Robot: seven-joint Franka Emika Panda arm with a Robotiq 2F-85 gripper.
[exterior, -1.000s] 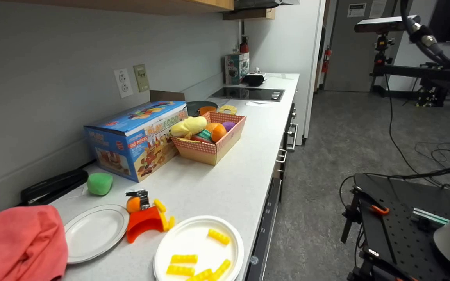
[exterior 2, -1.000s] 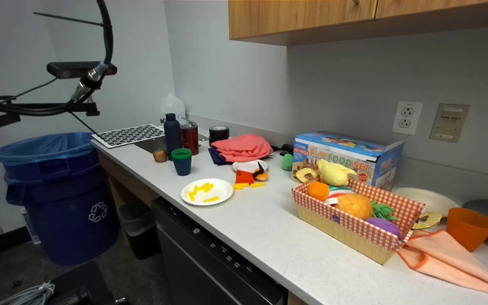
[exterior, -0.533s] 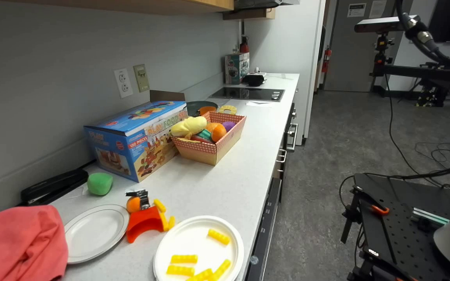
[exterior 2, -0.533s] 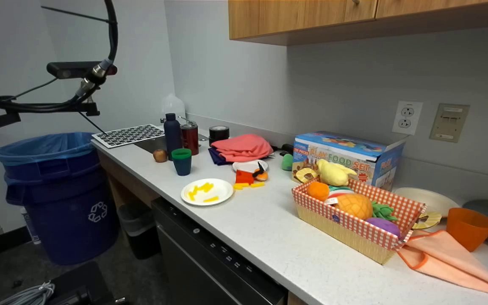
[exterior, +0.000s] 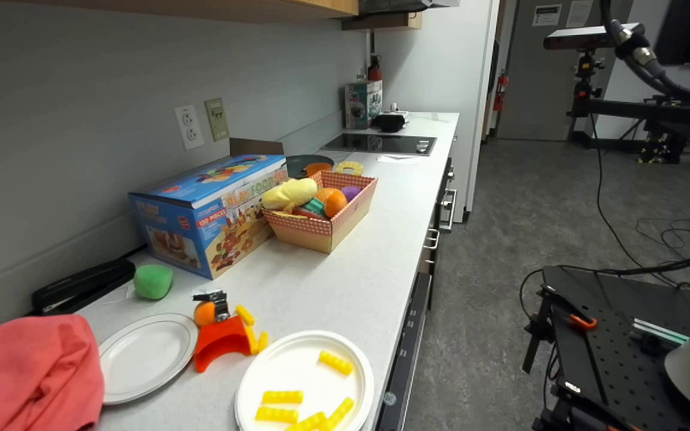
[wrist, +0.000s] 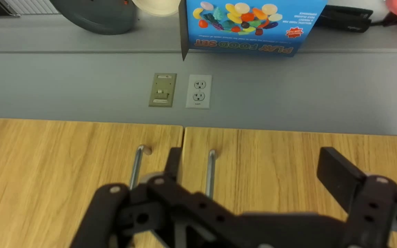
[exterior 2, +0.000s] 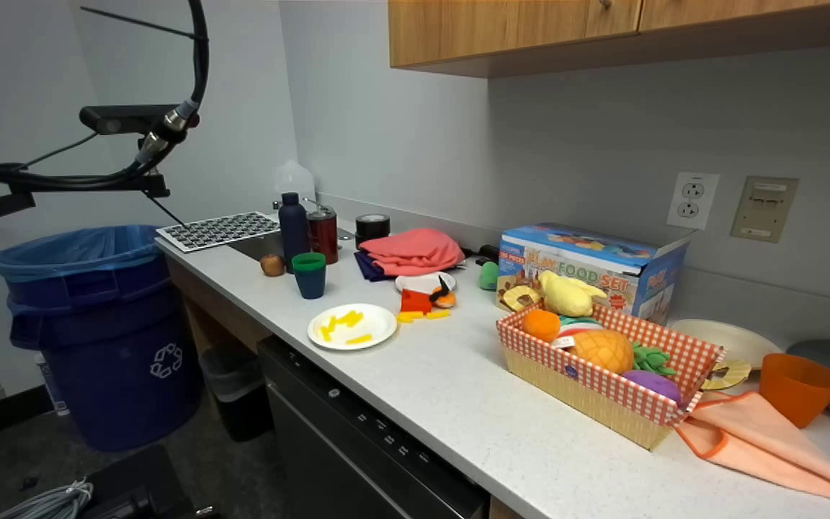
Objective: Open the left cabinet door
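Observation:
The wrist view stands upside down, with the counter at its top. The left cabinet door [wrist: 281, 179] is light wood and fills its lower right; it also shows at the top of an exterior view [exterior 2: 501, 29]. The door is shut. Its metal bar handle [wrist: 211, 172] is partly hidden by the gripper. My gripper [wrist: 250, 161] is open and empty before the door. In the wrist picture the handle appears between the fingers, nearer the left-hand one; I cannot tell the depth gap. The gripper is out of view in both exterior views.
The right door [wrist: 64, 165] with its own handle [wrist: 136, 165] adjoins. Below, the counter [exterior 2: 451, 389] holds a play food box [exterior 2: 566, 274], a fruit basket [exterior 2: 588, 396], plates and a red cloth [exterior 2: 415, 251]. The arm's cable [exterior 2: 163, 137] hangs near a mounted camera [exterior 2: 127, 119].
The arm's cable has shifted left in an exterior view and right and slightly up in an exterior view from elsewhere. The doors and counter items have not moved.

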